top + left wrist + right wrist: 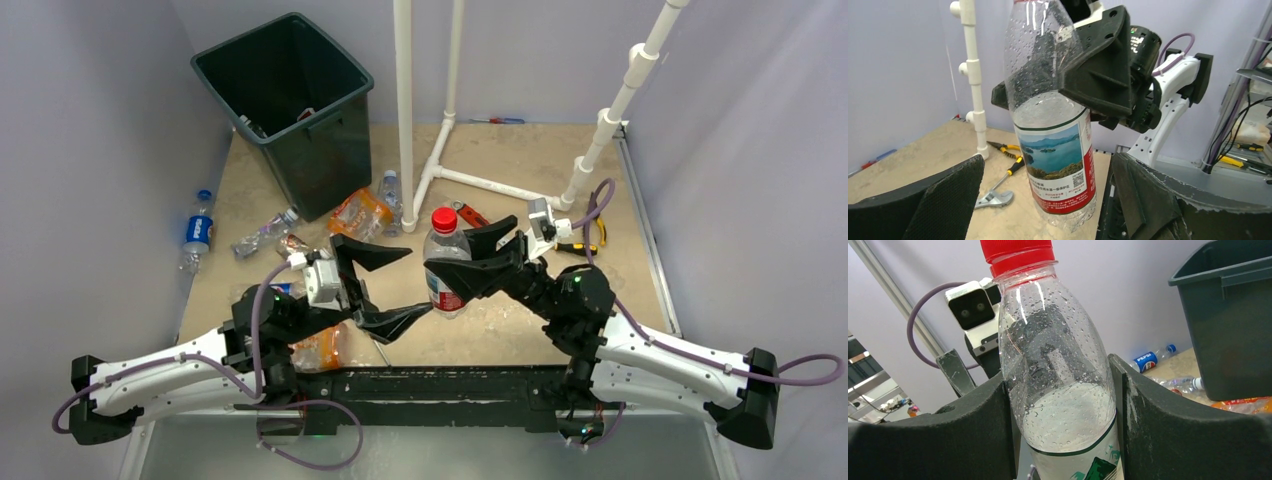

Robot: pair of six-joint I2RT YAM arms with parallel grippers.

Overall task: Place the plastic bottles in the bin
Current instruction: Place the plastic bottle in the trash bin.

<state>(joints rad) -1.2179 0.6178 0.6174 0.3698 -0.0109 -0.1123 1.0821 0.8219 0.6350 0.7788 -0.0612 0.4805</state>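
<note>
An upright clear bottle (446, 262) with a red cap and a red-edged landscape label is held above the table's middle, with my right gripper (452, 262) shut on its upper body (1058, 390). My left gripper (412, 282) stands wide open just left of it. In the left wrist view the bottle's labelled lower half (1055, 150) sits between the spread fingers (948, 200) without touching them. The dark bin (345, 85) stands at the back left. Loose bottles lie near it: a Pepsi one (198, 232), a crushed clear one (262, 233) and an orange-labelled one (360, 213).
A white pipe frame (430, 170) rises behind the held bottle. Yellow-handled pliers (1003, 148), a screwdriver (1015, 165) and a metal wrench (993, 199) lie on the table beyond it. Another crushed orange-labelled bottle (320, 350) lies beside my left arm.
</note>
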